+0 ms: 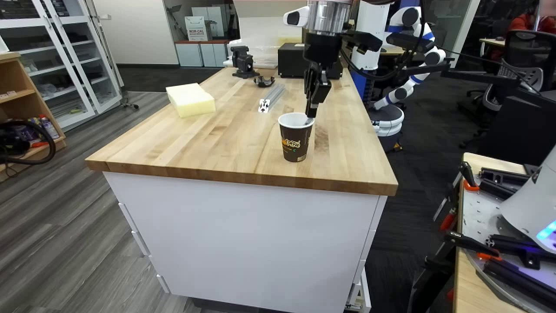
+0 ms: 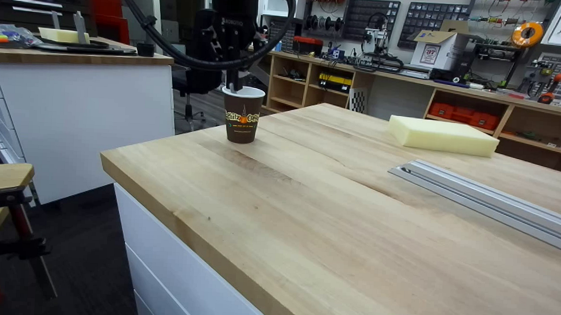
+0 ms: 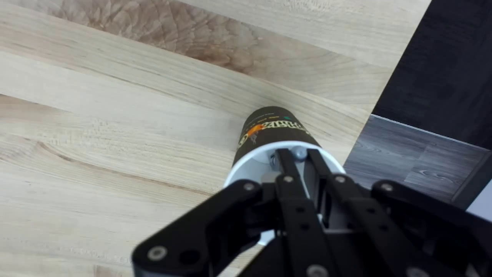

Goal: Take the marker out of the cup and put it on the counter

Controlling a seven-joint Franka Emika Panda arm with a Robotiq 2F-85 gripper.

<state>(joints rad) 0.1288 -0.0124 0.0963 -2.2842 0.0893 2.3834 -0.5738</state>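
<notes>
The dark brown paper cup with a white rim stands upright near a corner of the wooden counter. It also shows in an exterior view and the wrist view. My gripper points down, its fingertips at the cup's mouth, just inside the rim. In the wrist view, the fingertips are nearly together with a grey-blue rounded end, seemingly of the marker, between them, touching both. A short grey bit of it shows inside the rim in an exterior view. The rest is hidden in the cup.
A pale yellow foam block lies on the counter, also seen in an exterior view. A silver aluminium bar lies near it. A black box and a black stand are farther back. The counter's edge is close to the cup.
</notes>
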